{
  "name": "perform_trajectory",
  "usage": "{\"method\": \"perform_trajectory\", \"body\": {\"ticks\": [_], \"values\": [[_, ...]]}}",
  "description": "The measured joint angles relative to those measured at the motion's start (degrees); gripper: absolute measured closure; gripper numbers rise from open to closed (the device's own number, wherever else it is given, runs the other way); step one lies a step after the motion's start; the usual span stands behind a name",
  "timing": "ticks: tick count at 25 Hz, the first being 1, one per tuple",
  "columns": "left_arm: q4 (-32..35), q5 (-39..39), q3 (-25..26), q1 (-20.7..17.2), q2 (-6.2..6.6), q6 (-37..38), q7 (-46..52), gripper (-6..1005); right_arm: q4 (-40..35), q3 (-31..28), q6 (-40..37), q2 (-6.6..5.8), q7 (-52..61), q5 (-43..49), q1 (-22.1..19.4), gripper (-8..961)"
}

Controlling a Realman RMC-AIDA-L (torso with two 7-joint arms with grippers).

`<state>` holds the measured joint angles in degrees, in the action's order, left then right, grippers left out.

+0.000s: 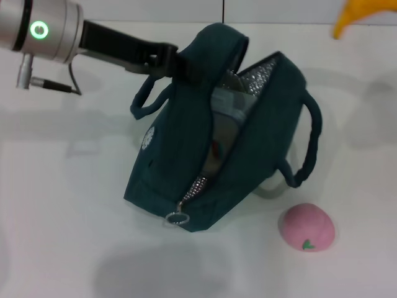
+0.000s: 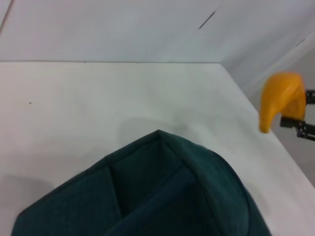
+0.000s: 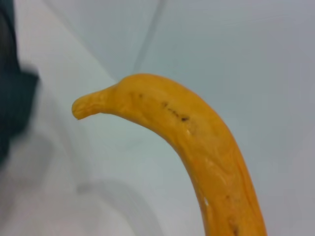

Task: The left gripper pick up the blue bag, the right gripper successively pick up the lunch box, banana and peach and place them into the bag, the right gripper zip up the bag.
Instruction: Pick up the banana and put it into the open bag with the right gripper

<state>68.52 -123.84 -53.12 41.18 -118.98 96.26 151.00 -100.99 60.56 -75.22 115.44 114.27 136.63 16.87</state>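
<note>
The right gripper (image 2: 295, 115), pinching the banana (image 1: 353, 15) (far right), should be aiming it leftward over the blue bag (image 1: 186, 174) mouth; left gripper (image 1: 170, 62) clamping the rim.

A white worktop (image 1: 56, 217) fills the head view from nine o'clock round to six. A pale wall (image 2: 108, 24) rises behind it at twelve o'clock, crossed by a thin dark seam (image 1: 223, 10).

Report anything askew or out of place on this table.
The blue bag stands upright, its mouth open, pinched at the top edge by the left gripper. Nothing is spilled or damaged. The banana is off the table, in the right gripper; the peach sits beside the bag.
</note>
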Motion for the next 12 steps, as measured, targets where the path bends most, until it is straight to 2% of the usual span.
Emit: {"method": "perform_trajectory", "body": {"ticks": [2,5,9,12], "values": [[0.01,0.79,-0.15,1.00,0.21,0.15,0.53,946,-0.27,1.43,-0.08,0.06,-3.13,-4.56,0.01,491],[-0.35,1.00,-0.11,2.29,0.41,0.22,0.72,946,-0.36,6.22,-0.99,0.04,-4.87,-5.07,1.07,488],[-0.47,0.94,-0.05,2.52,0.43,0.24,0.72,946,-1.43,14.92,-1.44,-0.02,-6.00,-0.35,2.70,484],[-0.49,0.79,0.02,2.53,0.43,0.24,0.72,946,-3.37,19.19,-2.49,0.04,-6.11,4.36,3.44,481]]}}
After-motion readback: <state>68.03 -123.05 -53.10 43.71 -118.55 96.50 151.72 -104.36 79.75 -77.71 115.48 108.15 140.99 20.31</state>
